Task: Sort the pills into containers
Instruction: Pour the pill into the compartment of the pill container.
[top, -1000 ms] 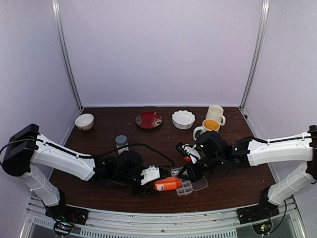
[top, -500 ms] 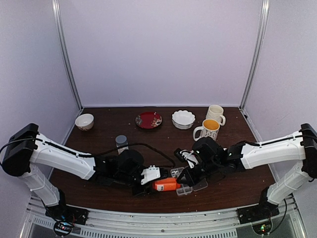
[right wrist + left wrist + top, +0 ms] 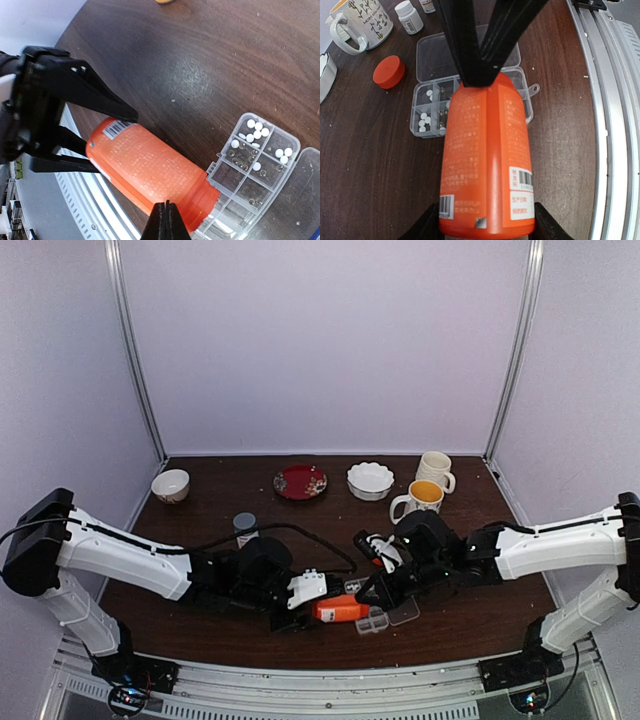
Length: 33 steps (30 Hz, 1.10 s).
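My left gripper is shut on the base of an orange bottle with no cap on it. It holds the bottle tipped on its side, mouth over the clear pill box. Several small white pills lie in the box's left compartments, and they also show in the right wrist view. The box's lid lies open to the right of it. My right gripper is shut and empty, its tips right at the bottle's neck. In the top view the bottle lies between the left gripper and the right gripper.
An orange cap, a small white bottle and a mug stand beyond the box. A grey-capped bottle, a small bowl, a red plate and a white bowl sit farther back. The table's front rail is close.
My right gripper moved in left toward the bottle's neck, then eased slightly back. My left gripper still holds the orange bottle over the box, barely moved.
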Available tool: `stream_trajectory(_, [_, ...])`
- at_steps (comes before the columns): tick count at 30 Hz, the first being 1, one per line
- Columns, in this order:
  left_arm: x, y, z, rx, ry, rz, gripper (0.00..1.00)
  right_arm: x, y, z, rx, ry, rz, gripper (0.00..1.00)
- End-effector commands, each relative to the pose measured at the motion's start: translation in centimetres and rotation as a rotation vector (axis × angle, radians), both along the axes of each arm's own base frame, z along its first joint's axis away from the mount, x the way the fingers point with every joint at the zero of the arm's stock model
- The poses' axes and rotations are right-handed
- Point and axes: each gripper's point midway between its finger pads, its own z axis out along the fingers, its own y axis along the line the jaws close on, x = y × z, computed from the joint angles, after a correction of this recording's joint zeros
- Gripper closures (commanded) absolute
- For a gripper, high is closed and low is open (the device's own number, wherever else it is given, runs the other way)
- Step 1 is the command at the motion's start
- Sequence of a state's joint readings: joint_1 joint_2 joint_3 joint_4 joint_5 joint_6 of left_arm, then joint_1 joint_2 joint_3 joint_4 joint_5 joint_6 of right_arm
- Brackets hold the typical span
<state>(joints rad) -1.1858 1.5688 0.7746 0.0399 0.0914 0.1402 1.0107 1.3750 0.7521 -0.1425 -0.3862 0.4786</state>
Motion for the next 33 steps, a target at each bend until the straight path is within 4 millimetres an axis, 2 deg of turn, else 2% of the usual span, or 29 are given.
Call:
stream_trajectory(1, [0.4, -1.4, 2.4, -0.065, -0.035, -0.012, 1.0, -0.5, -0.6, -3.4, -0.094, 0.052, -0.005, 1.0])
stream_trajectory(3, [0.3, -1.4, 2.4, -0.065, -0.034, -0.014, 1.0, -0.3, -0.7, -2.9, -0.085, 0.037, -0.015, 1.0])
stream_trajectory(8, [0.3, -1.4, 2.4, -0.063, -0.031, -0.014, 1.0, -0.2, -0.9, -0.4, -0.023, -0.013, -0.021, 1.0])
stream_trajectory(18, [0.3, -1.2, 2.1, -0.065, -0.029, -0.006, 1.0, -0.3, -0.8, 1.4, 0.017, -0.041, -0.011, 1.0])
stream_trajectory(21, [0.3, -1.3, 2.2, -0.068, -0.028, -0.006, 1.0, -0.3, -0.7, 0.7, 0.013, -0.029, -0.015, 1.0])
stream_trajectory(25, [0.3, -1.4, 2.1, -0.071, -0.028, -0.007, 1.0, -0.5, -1.2, -3.3, -0.12, 0.037, -0.006, 1.0])
stream_trajectory(27, [0.3, -1.4, 2.1, -0.071, -0.029, -0.007, 1.0, -0.3, -1.3, -4.1, -0.155, 0.04, -0.01, 1.0])
stream_trajectory(29, [0.4, -1.5, 2.1, -0.072, -0.029, -0.007, 1.0, 0.0, -1.4, -3.7, -0.163, 0.022, -0.014, 1.0])
stream_trajectory(33, [0.3, -1.4, 2.0, -0.071, -0.027, -0.006, 1.0, 0.5, -1.1, -0.8, -0.093, -0.034, -0.025, 1.0])
